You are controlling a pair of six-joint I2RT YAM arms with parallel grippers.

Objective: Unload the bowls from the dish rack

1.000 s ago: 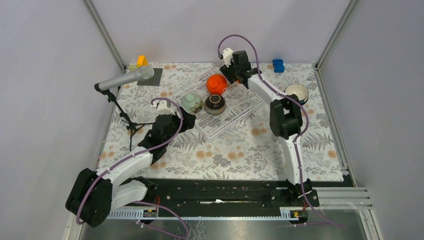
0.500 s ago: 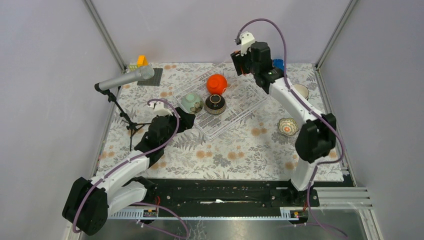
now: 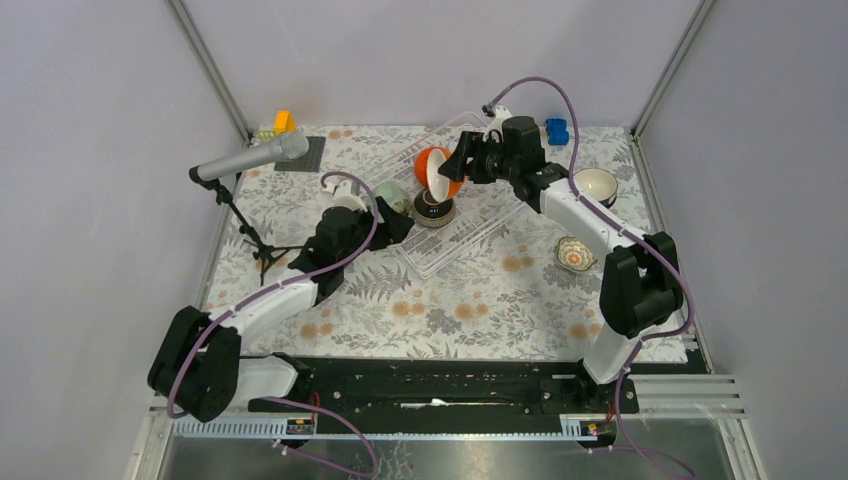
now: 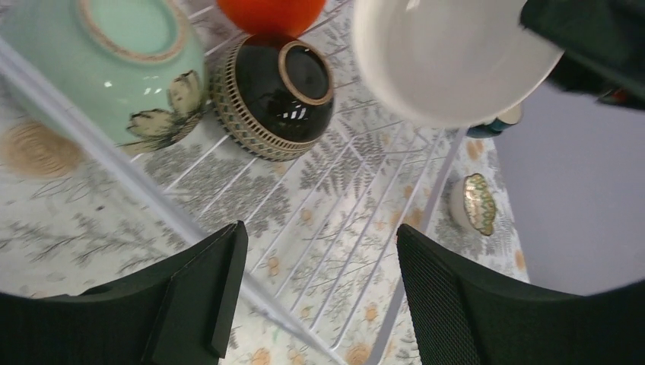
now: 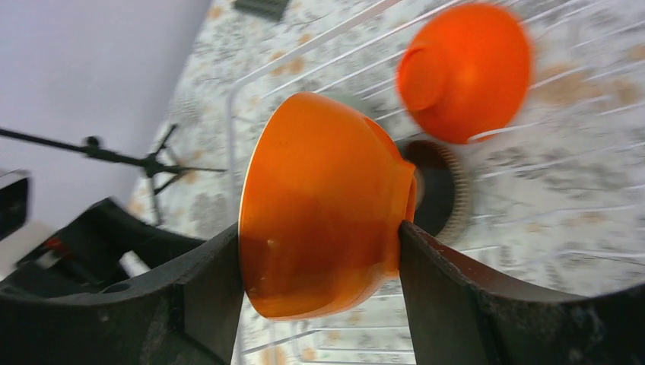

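Observation:
My right gripper [image 3: 457,163] is shut on an orange bowl [image 5: 319,198] with a white inside [image 4: 449,61], held on its side above the dish rack [image 3: 470,230]. A second orange bowl [image 5: 464,72], a dark brown patterned bowl [image 3: 432,208] and a pale green bowl [image 4: 129,68] sit upside down in the rack. My left gripper [image 4: 319,281] is open and empty over the rack's near left rail, just short of the green and brown bowls. A teal-blue bowl [image 3: 597,186] and a small patterned bowl [image 3: 575,253] stand on the table to the right.
A microphone on a tripod [image 3: 250,157] stands at the left, close to my left arm. Small orange and yellow blocks [image 3: 283,122] and a dark mat lie at the back left. A blue toy [image 3: 556,131] sits at the back right. Grey walls enclose the table.
My right gripper rose to the right, then came back over the rack and now holds an orange bowl tipped on its side. My left gripper moved forward to the rack's edge.

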